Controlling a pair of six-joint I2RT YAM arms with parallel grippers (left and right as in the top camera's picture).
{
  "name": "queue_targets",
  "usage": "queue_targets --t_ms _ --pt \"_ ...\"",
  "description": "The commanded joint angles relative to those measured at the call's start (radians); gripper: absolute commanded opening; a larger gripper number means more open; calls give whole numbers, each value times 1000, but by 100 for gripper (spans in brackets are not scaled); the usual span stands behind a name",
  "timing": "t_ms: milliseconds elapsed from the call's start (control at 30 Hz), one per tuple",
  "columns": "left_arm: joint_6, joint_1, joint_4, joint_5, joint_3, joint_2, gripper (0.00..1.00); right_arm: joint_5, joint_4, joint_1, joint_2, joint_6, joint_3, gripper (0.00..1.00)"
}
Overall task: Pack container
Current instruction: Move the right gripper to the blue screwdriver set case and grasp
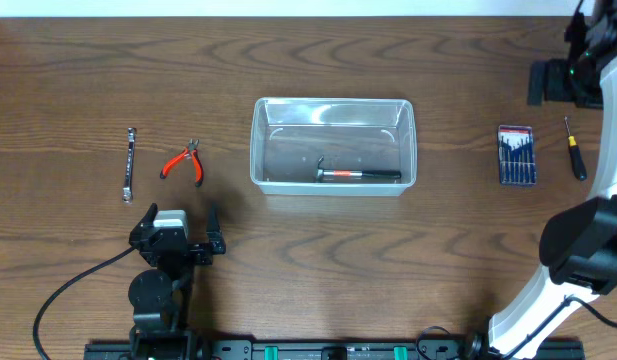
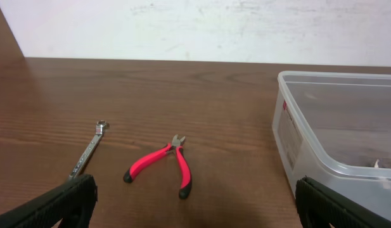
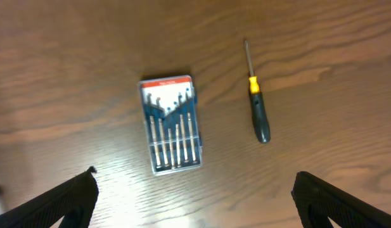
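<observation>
Left gripper (image 2: pixel 201 212), fingers spread and empty; beyond it 1 wrench (image 2: pixel 89 151) and 1 red-handled pliers (image 2: pixel 160 168); mid-table, 1 clear container (image 1: pixel 333 102), red side label unreadable, holding 1 hammer (image 1: pixel 358 175); rightward, 1 cased screwdriver set (image 3: pixel 171 123) and 1 yellow-black screwdriver (image 3: pixel 257 107) below right gripper (image 3: pixel 195 202), fingers likewise spread, empty.

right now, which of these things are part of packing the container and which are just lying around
Job: container, hammer already inside; probably still to pack: pliers, wrench, screwdriver set, screwdriver.
Just lying about: nothing.
</observation>
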Motion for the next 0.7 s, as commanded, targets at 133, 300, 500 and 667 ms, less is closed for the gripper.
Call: queue_targets --t_ms 133,300,500,667 --pt "-5 0 0 -1 -14 1 98 -45 75 -28 130 -140 -160 99" --pt "-5 0 0 -1 -14 1 98 -60 197 -27 150 -158 -286 99" --pt "-5 0 0 -1 -14 1 98 -90 304 -28 150 -179 -394 99" --pt "-5 0 0 -1 -14 1 98 -134 386 -28 152 -180 -460 99"
